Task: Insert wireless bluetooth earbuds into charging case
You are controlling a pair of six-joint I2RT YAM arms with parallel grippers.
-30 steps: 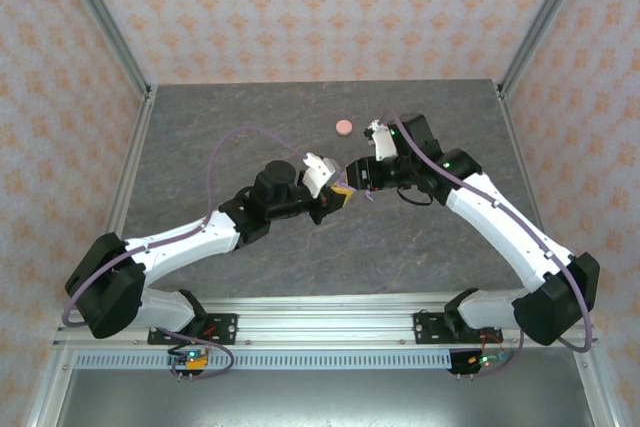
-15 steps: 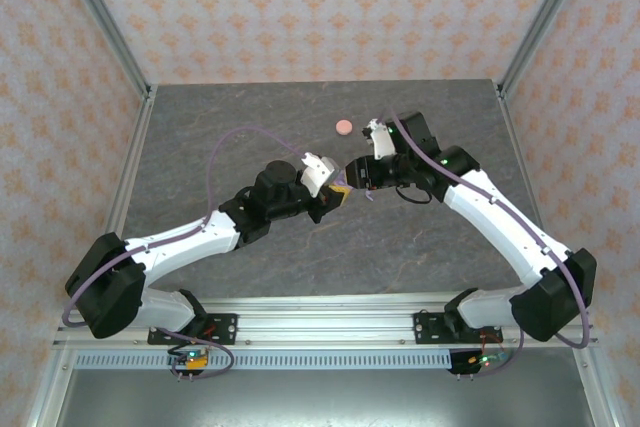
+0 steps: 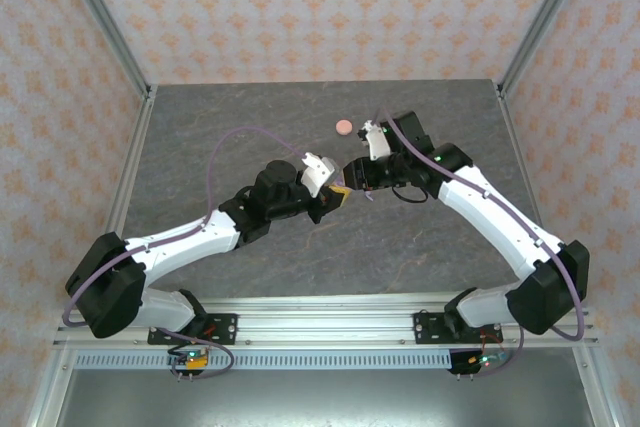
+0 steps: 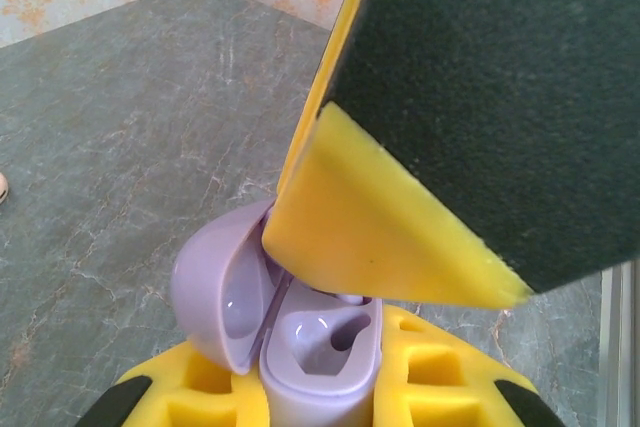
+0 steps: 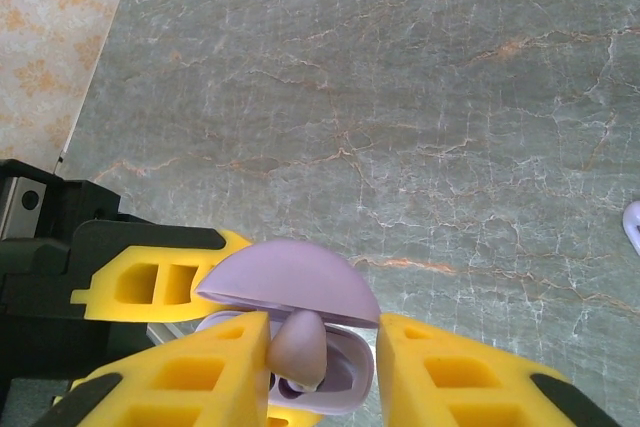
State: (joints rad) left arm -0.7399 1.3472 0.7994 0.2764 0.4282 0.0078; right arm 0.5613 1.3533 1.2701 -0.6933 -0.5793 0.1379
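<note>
Both arms meet over the middle of the grey desk (image 3: pixel 220 117), tool to tool. The left tool (image 3: pixel 335 195) is closed on the lilac case (image 4: pixel 320 347), its yellow fingers (image 4: pixel 430 367) pressed against either side of the base. The case is lifted off the desk and open, its lid (image 4: pixel 215 292) swung back to one side (you can see the moulded wells inside the base).

The right tool (image 5: pixel 325 325) comes in from the other side, fingertips down over the open case. Its jaws stand partway apart with a lilac bud (image 5: pixel 298 345) between them. The bud leans against one finger, with a gap on the other side, and its lower end is down in the mouth of the case, under the edge of the lid. I cannot tell whether the tool is gripping it or it is resting there. From the left wrist, one right-tool finger looms over the case, its tip right at the hinge.

A pink case (image 3: pixel 343 127) lies shut on the desk, farther back and well apart from the tools. From the right wrist, a pale lilac bit (image 5: pixel 632 225) lies on the desk at the picture's edge (too cut off to name).
</note>
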